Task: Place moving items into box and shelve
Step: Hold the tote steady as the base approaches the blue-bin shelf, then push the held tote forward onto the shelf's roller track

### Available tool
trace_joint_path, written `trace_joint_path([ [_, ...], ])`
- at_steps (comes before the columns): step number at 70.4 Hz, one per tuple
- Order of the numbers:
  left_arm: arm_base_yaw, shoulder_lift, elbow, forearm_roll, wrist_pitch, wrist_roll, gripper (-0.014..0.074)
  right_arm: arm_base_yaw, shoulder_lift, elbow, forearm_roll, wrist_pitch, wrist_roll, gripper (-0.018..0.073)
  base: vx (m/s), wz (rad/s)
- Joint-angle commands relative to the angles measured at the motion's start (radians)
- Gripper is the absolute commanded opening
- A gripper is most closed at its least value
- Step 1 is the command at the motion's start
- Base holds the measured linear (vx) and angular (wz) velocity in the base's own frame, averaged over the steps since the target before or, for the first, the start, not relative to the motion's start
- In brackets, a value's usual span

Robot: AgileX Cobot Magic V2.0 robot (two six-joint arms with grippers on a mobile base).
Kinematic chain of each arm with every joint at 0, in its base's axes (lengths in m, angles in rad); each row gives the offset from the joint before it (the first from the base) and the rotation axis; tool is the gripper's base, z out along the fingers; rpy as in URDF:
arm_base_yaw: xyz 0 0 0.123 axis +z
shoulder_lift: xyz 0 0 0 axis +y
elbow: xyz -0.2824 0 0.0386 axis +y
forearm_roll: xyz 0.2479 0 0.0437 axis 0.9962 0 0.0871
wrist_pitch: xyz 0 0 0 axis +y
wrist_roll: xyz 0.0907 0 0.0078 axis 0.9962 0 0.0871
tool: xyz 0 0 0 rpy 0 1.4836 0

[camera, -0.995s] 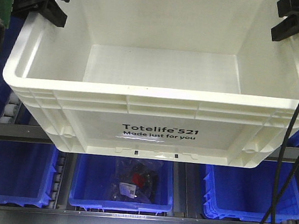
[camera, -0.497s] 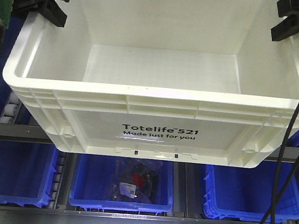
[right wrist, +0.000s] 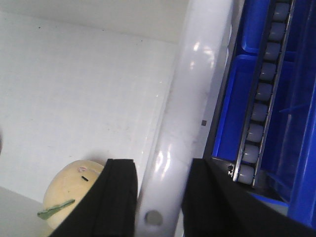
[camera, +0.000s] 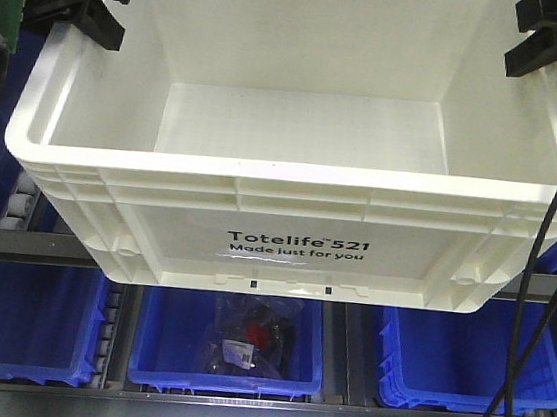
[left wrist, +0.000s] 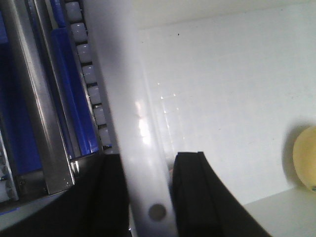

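I have the left tool (left wrist: 148,197) clenched on the left rim of the box (camera: 301,186), one black finger (left wrist: 195,192) inside the wall and the other outside it. The right tool (right wrist: 158,197) grips the right rim the same way, its inner finger (right wrist: 116,197) inside the box. In the front view both tools sit at the far upper corners, left tool (camera: 85,5) and right tool (camera: 549,43), with black cables (camera: 544,259) trailing down on each side

Inside the box, my right wrist view shows the yellow plush toy (right wrist: 71,190) on the white floor just beside the inner finger, near the right wall; the left wrist view catches its edge (left wrist: 306,158) at the far right. I cannot see the pink toy in any view

The box is tilted toward the front camera, its printed near wall facing me. Below it runs a grey shelf rail (camera: 13,241) with blue bins (camera: 461,375) underneath; the middle bin (camera: 227,349) holds bagged items. Roller tracks (right wrist: 261,108) flank the box
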Motion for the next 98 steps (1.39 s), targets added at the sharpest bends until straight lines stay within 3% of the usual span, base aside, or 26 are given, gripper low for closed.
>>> trace_joint_path([
  [1, -0.01, -0.053, -0.048, -0.104, -0.12, 0.02, -0.0017, 0.008, -0.05, -0.038, 0.114, -0.035, -0.033, -0.0012, 0.0, 0.0],
  [24, -0.01, -0.038, -0.048, -0.045, -0.115, 0.037, -0.0017, 0.008, -0.042, -0.038, 0.117, -0.027, -0.033, -0.0012, 0.0, 0.0],
  [62, -0.01, 0.039, -0.048, -0.04, -0.203, 0.055, -0.0017, 0.008, 0.066, -0.038, 0.12, -0.092, -0.051, -0.0012, 0.0, 0.0],
  [98, -0.01, 0.081, -0.048, 0.06, -0.264, 0.054, -0.0017, 0.008, 0.13, -0.038, 0.308, -0.268, -0.178, -0.0012, 0.0, 0.0],
])
